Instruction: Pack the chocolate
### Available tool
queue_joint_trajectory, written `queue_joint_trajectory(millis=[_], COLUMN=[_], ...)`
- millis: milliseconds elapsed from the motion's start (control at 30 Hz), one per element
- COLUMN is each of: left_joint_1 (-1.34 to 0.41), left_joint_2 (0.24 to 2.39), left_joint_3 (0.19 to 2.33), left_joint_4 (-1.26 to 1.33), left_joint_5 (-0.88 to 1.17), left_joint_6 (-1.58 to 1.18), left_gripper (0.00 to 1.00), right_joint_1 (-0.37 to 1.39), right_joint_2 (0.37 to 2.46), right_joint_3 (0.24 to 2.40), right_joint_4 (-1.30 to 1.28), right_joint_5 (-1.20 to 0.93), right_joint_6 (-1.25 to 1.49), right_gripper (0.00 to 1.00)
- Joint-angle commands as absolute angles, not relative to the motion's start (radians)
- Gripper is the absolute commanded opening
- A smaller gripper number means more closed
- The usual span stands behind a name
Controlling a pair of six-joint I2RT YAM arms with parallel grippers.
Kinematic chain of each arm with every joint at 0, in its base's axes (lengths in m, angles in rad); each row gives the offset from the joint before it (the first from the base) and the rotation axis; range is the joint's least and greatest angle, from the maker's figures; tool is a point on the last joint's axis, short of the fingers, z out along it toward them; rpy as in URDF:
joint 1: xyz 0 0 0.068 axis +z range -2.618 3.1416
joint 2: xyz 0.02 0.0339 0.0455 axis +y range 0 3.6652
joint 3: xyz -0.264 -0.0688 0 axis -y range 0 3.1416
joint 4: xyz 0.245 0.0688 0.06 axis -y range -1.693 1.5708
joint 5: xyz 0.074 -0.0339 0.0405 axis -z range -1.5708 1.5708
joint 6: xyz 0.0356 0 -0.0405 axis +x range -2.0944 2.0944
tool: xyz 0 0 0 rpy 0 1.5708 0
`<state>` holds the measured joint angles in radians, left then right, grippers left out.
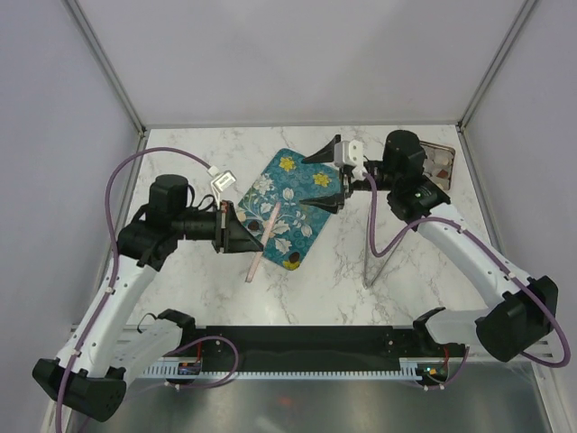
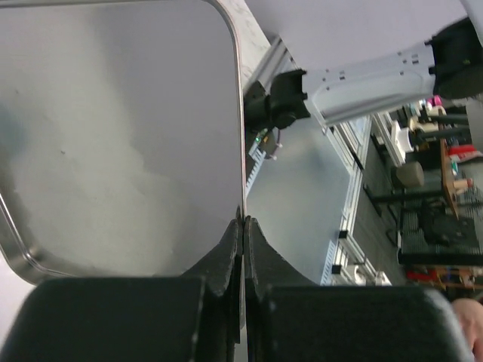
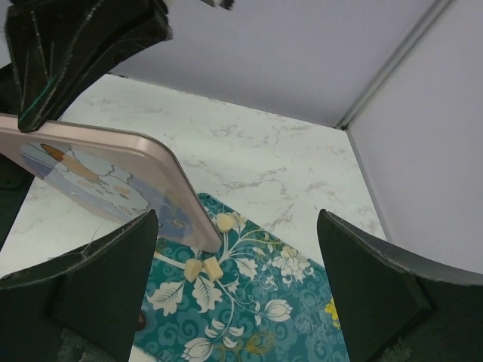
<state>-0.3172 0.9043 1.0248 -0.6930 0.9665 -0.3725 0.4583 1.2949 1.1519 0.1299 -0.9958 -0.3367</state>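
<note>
Left fingers (image 2: 226, 253) are pinched tight together on the rim of a tin lid (image 2: 121, 136), holding it up on edge. Its plain silver inside faces that wrist camera. Seen from above, the lid in the left gripper (image 1: 260, 240) is only a thin pink line. It slants over the near left edge of a teal flowered tray (image 1: 305, 230) and reaches past it above the marble table (image 1: 352, 280). Its lower corner does not touch the tray.

The right gripper (image 1: 326, 176) hangs over the tray's far right side, jaws spread wide with nothing between them. The tray lies diagonally in the middle of the table. Bare marble lies open in front of it, between the two arms, and behind it up to the back wall (image 1: 297, 63). Side walls close in on the left and right.

At the far right, just behind the right wrist, an open tin (image 1: 452, 171) sits by the wall. The chocolate (image 1: 442, 162) lies inside it as a few small roundish pieces, partly hidden by the arm.
</note>
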Motion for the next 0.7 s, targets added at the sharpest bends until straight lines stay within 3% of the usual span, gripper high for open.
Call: queue_joint_trajectory(millis=[0,333,667], left_joint_1=[-0.356,-0.428,-0.477], left_joint_2=[0.920,1.018,1.111], left_joint_3=[1.052,1.089,1.115], left_joint_4=[-0.658,-0.660,-0.661], left_joint_5=[1.097,1.111,1.134], left_joint_6=[-0.321,-0.264,-0.192], left_gripper=[0.02,0.02,0.02], right_joint_1=[0.500,0.551,0.646], right_joint_2=[1.295,1.322,1.407], right_joint_3=[1.249,1.305,1.339], right_joint_4=[-0.125,-0.440,-0.670], right_joint_5=[-1.117,-1.232,-1.168], right_joint_6=[-0.707,-0.948,-1.130], right_gripper=[0.94,0.92,0.89])
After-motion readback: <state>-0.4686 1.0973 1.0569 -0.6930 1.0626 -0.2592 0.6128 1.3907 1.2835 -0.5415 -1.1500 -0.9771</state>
